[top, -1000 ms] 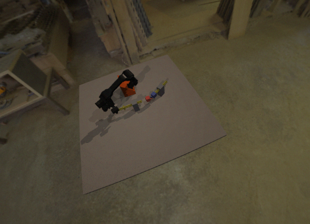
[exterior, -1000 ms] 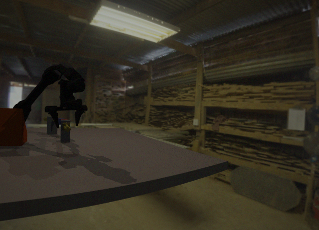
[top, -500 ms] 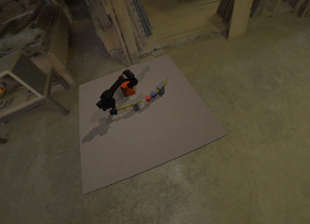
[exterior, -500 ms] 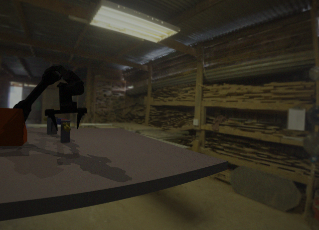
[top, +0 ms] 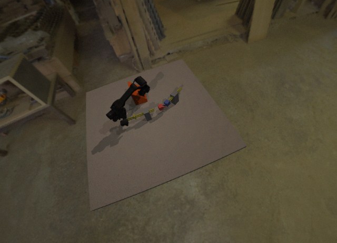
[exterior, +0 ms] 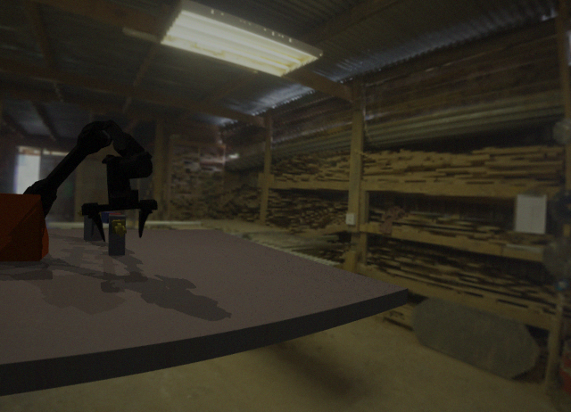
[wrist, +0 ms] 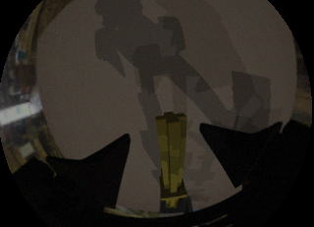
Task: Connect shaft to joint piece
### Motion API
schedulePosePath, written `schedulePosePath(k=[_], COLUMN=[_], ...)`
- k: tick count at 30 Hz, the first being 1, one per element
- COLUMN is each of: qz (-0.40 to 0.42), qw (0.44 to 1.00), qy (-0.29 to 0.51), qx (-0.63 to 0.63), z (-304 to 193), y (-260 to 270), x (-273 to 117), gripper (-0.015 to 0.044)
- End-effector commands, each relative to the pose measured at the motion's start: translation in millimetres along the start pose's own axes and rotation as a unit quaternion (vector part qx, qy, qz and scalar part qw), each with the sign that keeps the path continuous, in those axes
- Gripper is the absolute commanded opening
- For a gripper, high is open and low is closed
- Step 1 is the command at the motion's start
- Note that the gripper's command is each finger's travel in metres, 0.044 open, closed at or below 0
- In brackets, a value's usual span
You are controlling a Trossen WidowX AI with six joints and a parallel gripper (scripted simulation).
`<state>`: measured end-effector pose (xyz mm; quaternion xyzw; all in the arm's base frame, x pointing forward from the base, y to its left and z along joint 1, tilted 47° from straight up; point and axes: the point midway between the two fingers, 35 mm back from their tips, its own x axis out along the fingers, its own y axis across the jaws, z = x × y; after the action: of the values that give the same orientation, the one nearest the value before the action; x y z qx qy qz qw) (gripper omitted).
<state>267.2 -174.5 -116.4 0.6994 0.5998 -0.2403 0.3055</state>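
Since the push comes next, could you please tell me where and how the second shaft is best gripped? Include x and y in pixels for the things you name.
Probably its free outer end, from above, fingers astride: the long, narrow yellow shaft (top: 138, 115) (wrist: 172, 153) lies raised in its block (top: 147, 116) (exterior: 116, 243), sides exposed.
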Motion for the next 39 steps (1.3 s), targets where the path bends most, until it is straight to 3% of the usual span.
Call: schedulePosePath(k=[1,3,16,39], qz=[-0.002,-0.002,-0.002,0.024], qw=[1.000,1.000,1.000,1.000], qy=[0.005,0.005,0.005,0.005], qx=[0.005,0.005,0.005,0.005], z=[-0.6,-0.7,-0.7,0.4], y=[-2.4,-2.5,-2.5,-2.2], x=[9.3,10.3,10.3,9.7], gripper=[0.0440,0.0440,0.0102,0.0067])
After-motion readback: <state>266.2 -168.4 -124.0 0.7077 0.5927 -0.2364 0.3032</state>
